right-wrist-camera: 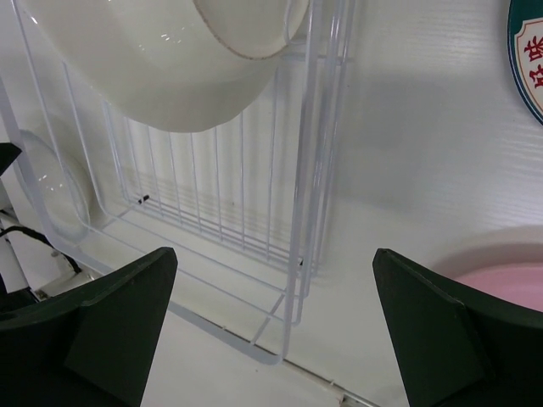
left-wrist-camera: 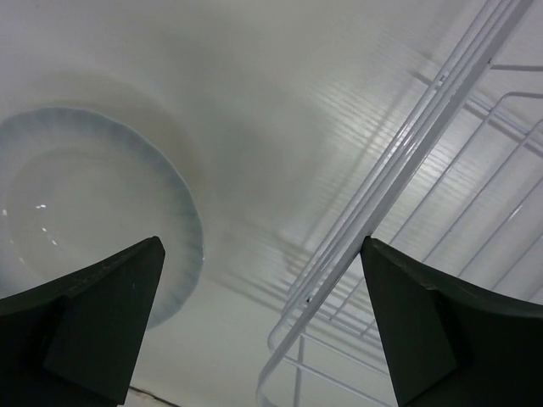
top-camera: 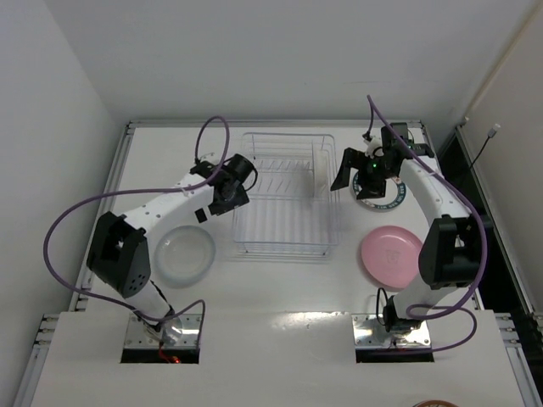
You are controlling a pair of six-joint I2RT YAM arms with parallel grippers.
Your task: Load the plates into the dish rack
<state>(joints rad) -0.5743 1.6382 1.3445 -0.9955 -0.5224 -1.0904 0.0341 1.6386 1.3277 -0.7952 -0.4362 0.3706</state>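
The white wire dish rack (top-camera: 284, 197) stands mid-table. A cream plate (top-camera: 322, 167) stands upright in its right end; the right wrist view shows it too (right-wrist-camera: 170, 68). The white plate (top-camera: 185, 253) with a pale blue rim lies flat left of the rack, and also shows in the left wrist view (left-wrist-camera: 85, 212). The teal-rimmed plate (top-camera: 382, 198) lies right of the rack, partly under my right arm. The pink plate (top-camera: 390, 256) lies nearer the front. My left gripper (top-camera: 225, 193) is open and empty above the rack's left rim (left-wrist-camera: 407, 170). My right gripper (top-camera: 352, 174) is open and empty above the rack's right rim (right-wrist-camera: 305, 170).
A raised metal frame (top-camera: 127, 127) edges the table. Purple cables (top-camera: 216, 127) loop over both arms. In the right wrist view the teal-rimmed plate (right-wrist-camera: 528, 51) is at the right edge and the pink plate (right-wrist-camera: 509, 284) at the lower right.
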